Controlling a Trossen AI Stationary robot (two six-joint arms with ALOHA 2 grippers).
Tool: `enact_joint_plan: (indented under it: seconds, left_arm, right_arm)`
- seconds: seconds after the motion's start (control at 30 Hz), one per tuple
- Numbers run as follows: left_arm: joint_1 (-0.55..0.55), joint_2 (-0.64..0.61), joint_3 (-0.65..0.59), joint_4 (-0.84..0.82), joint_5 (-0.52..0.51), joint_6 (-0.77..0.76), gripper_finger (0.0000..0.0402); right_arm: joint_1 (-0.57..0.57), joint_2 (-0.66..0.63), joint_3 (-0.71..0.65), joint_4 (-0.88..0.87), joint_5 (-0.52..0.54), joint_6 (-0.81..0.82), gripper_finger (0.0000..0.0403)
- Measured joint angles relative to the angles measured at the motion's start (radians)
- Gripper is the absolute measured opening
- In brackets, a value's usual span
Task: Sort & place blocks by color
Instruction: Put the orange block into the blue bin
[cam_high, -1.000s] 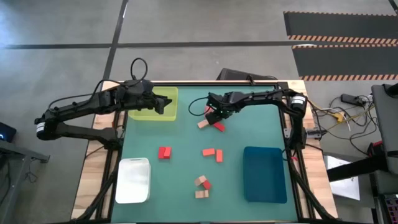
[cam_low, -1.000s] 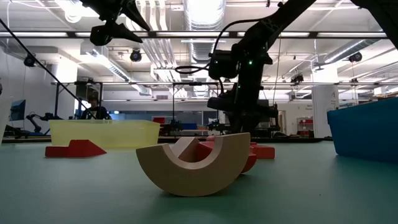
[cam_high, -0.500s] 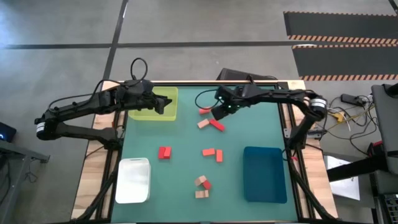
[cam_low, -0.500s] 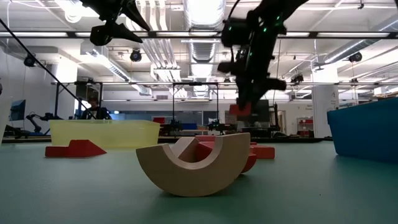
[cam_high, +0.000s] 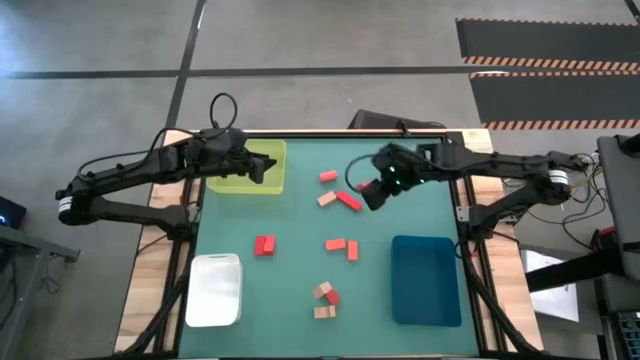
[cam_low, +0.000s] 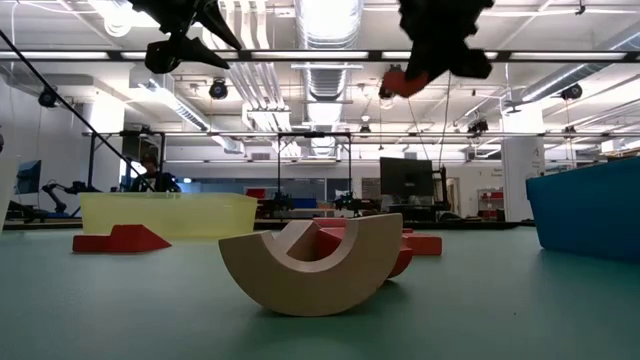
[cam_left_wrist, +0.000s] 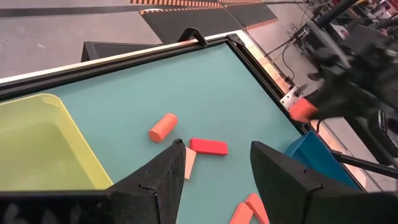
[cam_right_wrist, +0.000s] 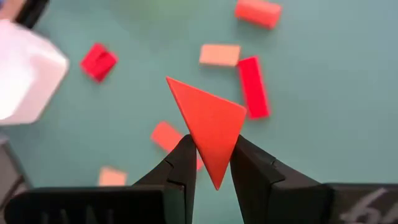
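Note:
My right gripper (cam_high: 368, 193) hangs high above the table's middle right, shut on an orange triangle block (cam_right_wrist: 208, 121), which also shows in the low view as a small orange block (cam_low: 405, 80). On the green mat lie an orange cylinder (cam_high: 327, 177), a tan block (cam_high: 326, 199), a red bar (cam_high: 348, 201), a red block (cam_high: 264, 245), orange pieces (cam_high: 341, 247) and a near cluster (cam_high: 325, 295). My left gripper (cam_left_wrist: 214, 174) stands open over the yellow-green tray (cam_high: 250, 165), with nothing between its fingers. My right gripper pinches the orange triangle between its two fingers (cam_right_wrist: 183, 162), which sit on the two edges running to its near corner (cam_right_wrist: 214, 165). The fingers slant down from the table's right side. The triangle stands out beyond the fingertips, lifted clear of the table.
A white tray (cam_high: 214, 290) sits at the near left and a blue tray (cam_high: 425, 280) at the near right. In the low view a tan arch block (cam_low: 310, 265) lies closest, with red pieces behind it.
My right gripper has risen from the blocks at the far middle, going toward the table's right edge and tipping away from straight down. The orange triangle has come up with it and now hangs clear of the mat.

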Motion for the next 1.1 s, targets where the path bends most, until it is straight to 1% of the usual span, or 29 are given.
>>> enact_joint_plan:
  seconds: [0.2,0.27,0.43,0.57,0.7,0.87,0.97,1.1]
  left_arm:
    - [0.0,0.0,0.0,0.0,-0.001,0.0,0.0165]
    - [0.0,0.0,0.0,0.0,-0.001,0.0,0.0165]
    - [0.0,0.0,0.0,0.0,-0.002,0.0,0.0165]
    - [0.0,0.0,0.0,0.0,-0.002,0.0,0.0165]
    - [0.0,0.0,0.0,0.0,-0.002,0.0,0.0165]
    - [0.0,0.0,0.0,0.0,-0.002,0.0,0.0165]
    - [0.0,0.0,0.0,0.0,-0.002,0.001,0.0165]
    - [0.0,0.0,0.0,0.0,-0.002,0.0,0.0165]
  right_arm:
    - [0.174,-0.02,0.0,-0.057,-0.02,0.114,0.0072]
    - [0.24,-0.018,0.0,-0.104,-0.036,0.159,0.0072]
    - [0.406,-0.005,-0.003,-0.254,-0.038,0.277,0.0072]
    - [0.52,-0.005,-0.023,-0.302,-0.037,0.36,0.0072]
    - [0.618,-0.006,-0.057,-0.303,-0.024,0.392,0.0072]
    - [0.716,-0.026,-0.128,-0.287,0.056,0.419,0.0072]
    - [0.747,-0.059,-0.197,-0.238,0.071,0.453,0.0072]
    - [0.764,-0.116,-0.318,-0.114,0.082,0.508,0.0072]
